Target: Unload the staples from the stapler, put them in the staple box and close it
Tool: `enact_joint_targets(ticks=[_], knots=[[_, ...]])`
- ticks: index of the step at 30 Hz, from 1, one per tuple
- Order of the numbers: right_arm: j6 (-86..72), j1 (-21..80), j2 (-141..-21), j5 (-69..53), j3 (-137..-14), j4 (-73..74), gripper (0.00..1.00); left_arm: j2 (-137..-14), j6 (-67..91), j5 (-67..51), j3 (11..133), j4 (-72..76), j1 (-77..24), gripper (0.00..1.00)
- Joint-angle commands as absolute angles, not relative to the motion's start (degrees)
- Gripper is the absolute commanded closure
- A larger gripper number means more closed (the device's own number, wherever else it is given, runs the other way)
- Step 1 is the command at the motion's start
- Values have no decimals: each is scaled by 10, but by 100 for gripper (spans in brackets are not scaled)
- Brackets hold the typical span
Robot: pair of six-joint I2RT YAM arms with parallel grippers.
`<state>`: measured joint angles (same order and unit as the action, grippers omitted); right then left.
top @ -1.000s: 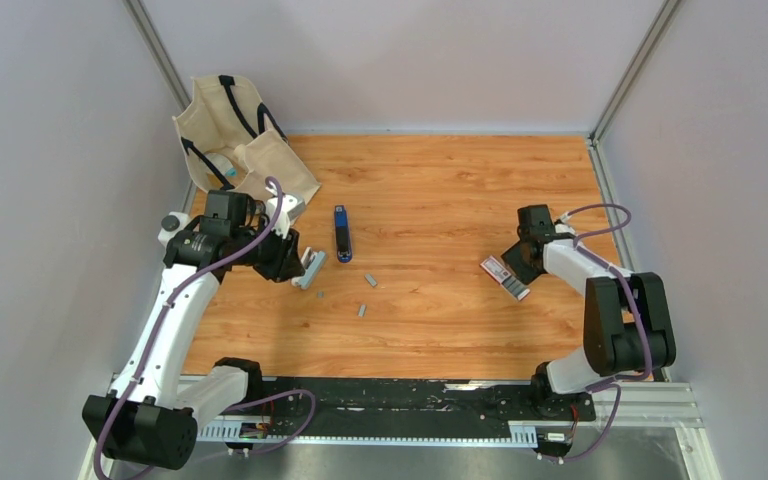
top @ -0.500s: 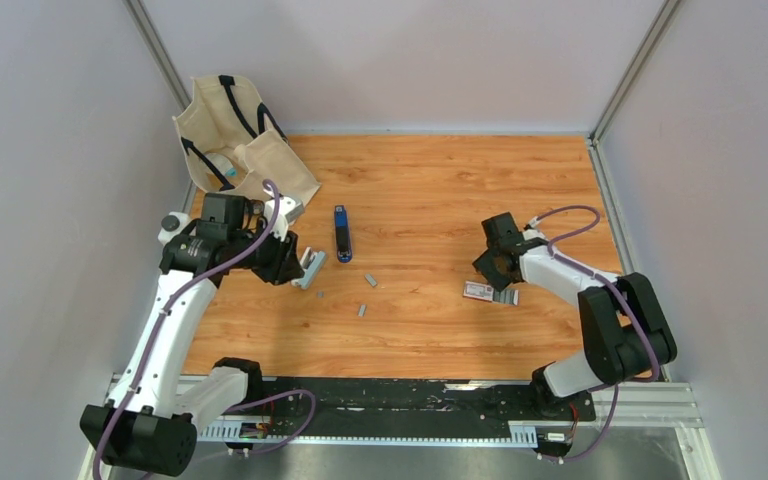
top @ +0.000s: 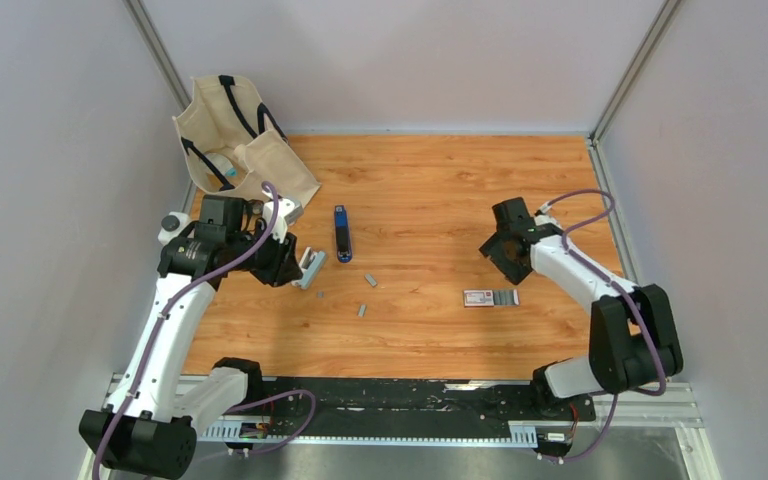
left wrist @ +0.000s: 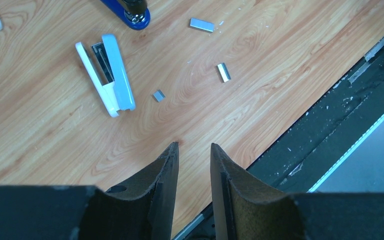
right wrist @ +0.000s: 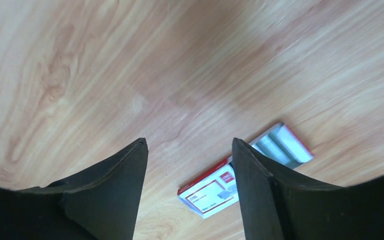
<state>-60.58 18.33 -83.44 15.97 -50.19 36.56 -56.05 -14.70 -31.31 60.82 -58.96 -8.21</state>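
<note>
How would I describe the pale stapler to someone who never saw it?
Find the cloth bag at the far left corner of the table. Of two staplers nearby, the pale stapler lies left, white and light blue, hinged open, unlike the dark blue stapler.

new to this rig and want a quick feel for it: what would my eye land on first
The light-blue stapler lies flipped open at the table's left, by the left gripper, with short silvery strips of staples scattered just right of it. On the right, a red-and-white box lies partly slid open near the open right gripper.
</note>
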Motion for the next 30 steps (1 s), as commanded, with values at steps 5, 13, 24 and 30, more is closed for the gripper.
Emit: enact_joint_targets(ticks=[5, 13, 24, 30], knots=[[-501, 57, -737, 120, -433, 352, 27, -560, -151, -320, 625, -584, -80, 61], [-473, 24, -731, 75, -378, 311, 25, -569, -145, -329, 629, -582, -79, 61], [-482, 21, -760, 48, -363, 281, 30, -571, -138, -327, 632, -577, -84, 60], [-485, 22, -769, 37, -348, 279, 33, -567, -142, -323, 628, -577, -85, 60]])
